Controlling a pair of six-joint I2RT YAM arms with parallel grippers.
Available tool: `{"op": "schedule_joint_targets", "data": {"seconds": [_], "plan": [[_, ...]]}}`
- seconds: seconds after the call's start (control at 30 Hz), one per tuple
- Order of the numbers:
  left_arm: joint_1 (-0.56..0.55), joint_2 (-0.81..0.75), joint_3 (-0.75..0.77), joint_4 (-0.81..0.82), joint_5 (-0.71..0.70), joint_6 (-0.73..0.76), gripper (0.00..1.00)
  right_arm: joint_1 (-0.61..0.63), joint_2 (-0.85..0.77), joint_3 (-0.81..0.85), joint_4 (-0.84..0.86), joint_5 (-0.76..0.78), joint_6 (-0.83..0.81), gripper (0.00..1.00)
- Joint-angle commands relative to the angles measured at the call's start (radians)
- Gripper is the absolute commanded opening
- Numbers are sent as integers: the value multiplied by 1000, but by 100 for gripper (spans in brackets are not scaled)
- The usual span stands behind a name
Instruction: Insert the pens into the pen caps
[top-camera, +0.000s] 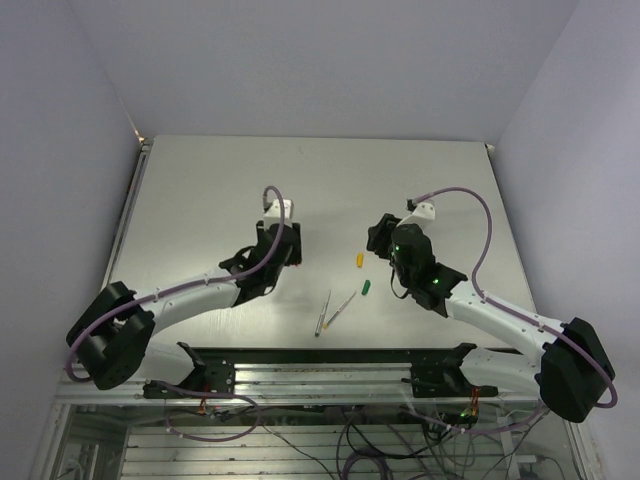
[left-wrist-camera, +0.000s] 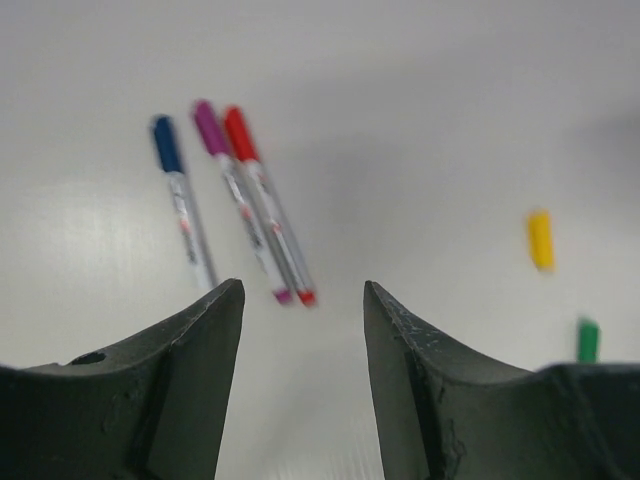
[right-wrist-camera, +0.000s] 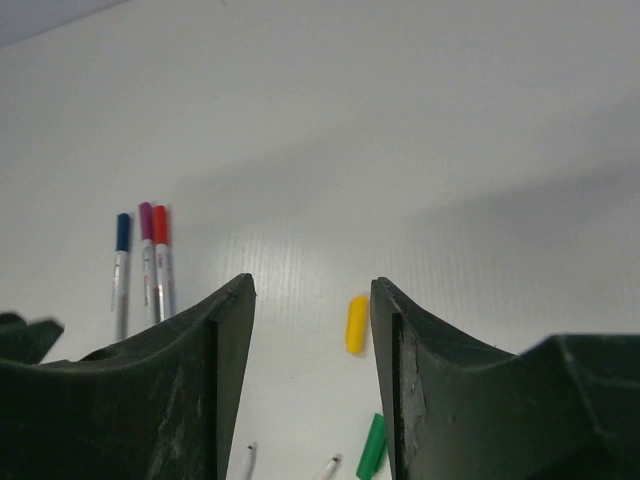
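Two uncapped grey pens lie side by side near the table's front edge; their tips show in the right wrist view. A yellow cap and a green cap lie loose between the arms. Three capped pens, blue, magenta and red, lie together; the left arm hides them in the top view. My left gripper is open and empty just short of them. My right gripper is open and empty beside the yellow cap.
The grey table has a raised metal rail along its left edge and white walls behind and beside it. The arms' bases and loose cables fill the near edge.
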Motion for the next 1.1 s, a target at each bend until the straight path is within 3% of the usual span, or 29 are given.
{"op": "schedule_joint_targets", "data": {"seconds": [0.0, 0.3, 0.63, 1.07], "plan": [[-92, -50, -29, -112, 104, 37, 61, -7, 19, -11, -103, 45, 64, 47], [-230, -96, -42, -253, 203, 49, 62, -7, -36, -94, -170, 51, 115, 43], [-301, 0, -28, -248, 223, 27, 66, -8, -74, -134, -171, 13, 162, 43], [-381, 131, 46, -272, 151, -7, 66, -8, -84, -152, -155, -16, 164, 46]]}}
